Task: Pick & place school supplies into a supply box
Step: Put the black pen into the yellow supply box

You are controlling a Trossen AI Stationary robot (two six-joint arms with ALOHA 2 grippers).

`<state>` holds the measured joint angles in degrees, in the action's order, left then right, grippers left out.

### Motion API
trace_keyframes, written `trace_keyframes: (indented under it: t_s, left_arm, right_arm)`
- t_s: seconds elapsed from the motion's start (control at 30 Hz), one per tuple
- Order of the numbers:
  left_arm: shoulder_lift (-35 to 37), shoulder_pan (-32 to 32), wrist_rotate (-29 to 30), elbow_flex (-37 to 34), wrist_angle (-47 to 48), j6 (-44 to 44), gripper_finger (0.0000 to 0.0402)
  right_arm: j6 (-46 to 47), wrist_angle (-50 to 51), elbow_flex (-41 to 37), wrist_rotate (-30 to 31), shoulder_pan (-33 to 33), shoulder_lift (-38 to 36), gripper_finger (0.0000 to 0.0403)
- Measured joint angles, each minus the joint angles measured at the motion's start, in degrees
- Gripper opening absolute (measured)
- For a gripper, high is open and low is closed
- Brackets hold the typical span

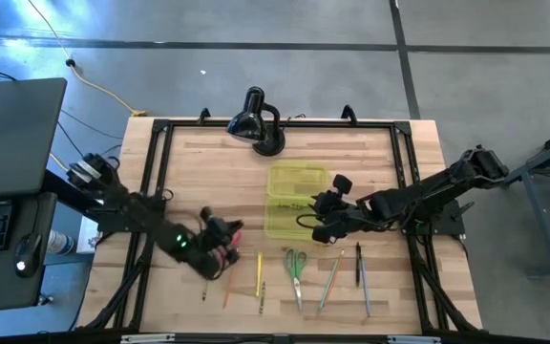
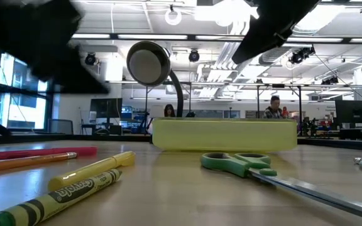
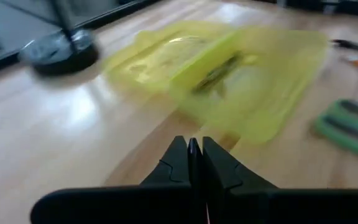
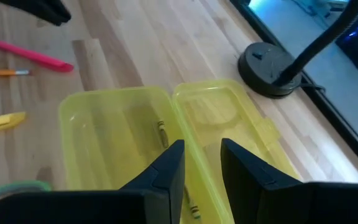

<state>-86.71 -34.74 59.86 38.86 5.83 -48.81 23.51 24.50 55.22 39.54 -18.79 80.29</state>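
The see-through yellow-green plastic supply box [image 1: 295, 201] lies open in the middle of the frame, below the black desk lamp [image 1: 256, 122]. The right gripper [image 1: 325, 216] hovers at its right edge, fingers a little apart, holding nothing. The left gripper [image 1: 225, 243], lower left, is pinched nearly shut on something thin I cannot make out. Green-handled scissors [image 1: 296, 270] and thin pencils [image 1: 259, 272] lie along the bottom

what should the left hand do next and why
Probably carry its catch toward the open supply box. The left hand is shut, seemingly on something thin, and sits left of the box, which already holds a crayon.
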Motion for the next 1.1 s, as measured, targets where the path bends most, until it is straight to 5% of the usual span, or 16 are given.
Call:
trace_keyframes:
  t_s: [0.2, 0.4, 0.6, 1.1]
  left_arm:
    - [0.45, 12.96, -20.86, 10.87, -6.09, 27.9, 0.0039]
    - [-5.7, 22.61, -38.98, 15.42, -15.95, 39.4, 0.0039]
    - [-15.92, 27.86, -45.51, 17.73, -22.14, 40.18, 0.0039]
    - [-30.59, 32.54, -56.18, 30.76, -24.93, 42.09, 0.0046]
  right_arm:
    - [0.7, 3.24, 0.0, -0.23, -0.02, -0.16, 0.0083]
    - [14.48, 17.88, 0.0, -0.45, -1.0, -1.77, 0.0083]
    - [24.72, 26.96, -0.02, -1.03, -4.56, -1.55, 0.0083]
    - [29.59, 25.17, -0.02, -0.18, -10.1, -1.53, 0.0083]
